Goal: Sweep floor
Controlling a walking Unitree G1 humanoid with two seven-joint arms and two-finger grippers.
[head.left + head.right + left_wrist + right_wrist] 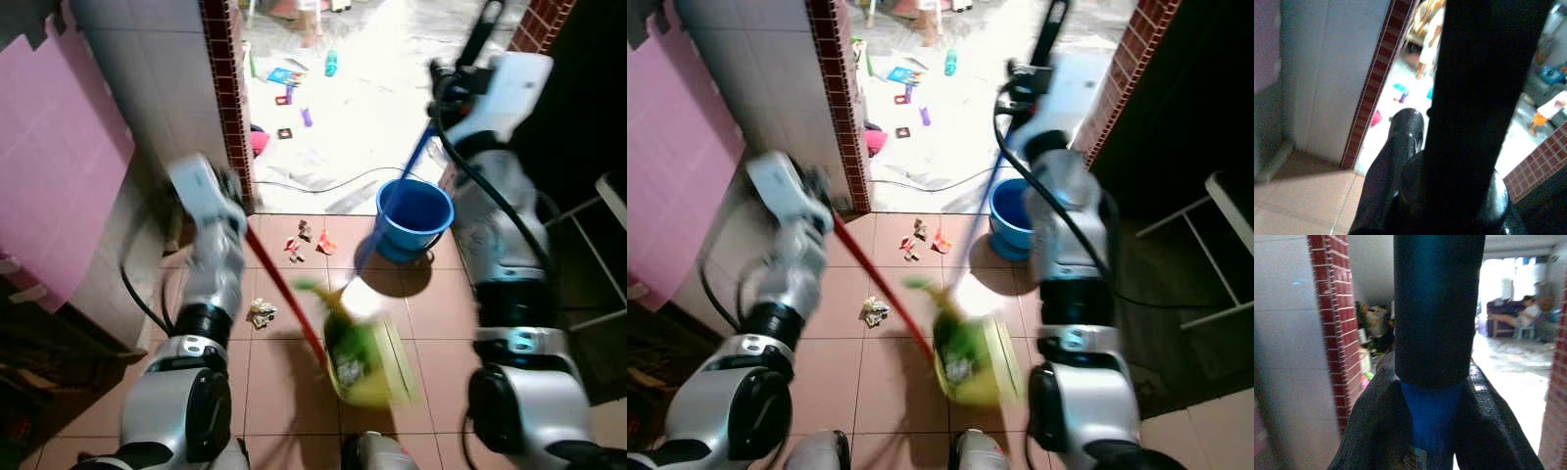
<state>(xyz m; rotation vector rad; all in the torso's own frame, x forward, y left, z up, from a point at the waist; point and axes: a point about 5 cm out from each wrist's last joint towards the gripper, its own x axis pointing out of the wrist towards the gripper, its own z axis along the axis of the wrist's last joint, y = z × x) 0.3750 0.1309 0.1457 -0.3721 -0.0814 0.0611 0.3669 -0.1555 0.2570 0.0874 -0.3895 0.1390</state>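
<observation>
My left gripper [231, 188] is shut on the red dustpan handle [284, 294], which slants down to a blurred yellow dustpan on the tiles between my arms. In the left wrist view the handle's dark grip [1484, 98] crosses in front of a black finger [1393, 166]. Raised high on the right, my right gripper [453, 82] is shut on the blue handle [1432, 411], below its black grip [1435, 303]. That handle runs down to the blurred green broom head at the dustpan. A crumpled paper [262, 313] and small scraps [309, 240] lie on the tiles.
A white tiled wall with a red brick edge [227, 98] stands at the left, with a pink panel [54, 166] beside it. A bright doorway [343, 108] ahead has toys and a cable on its floor. A white frame [602, 245] stands at the right.
</observation>
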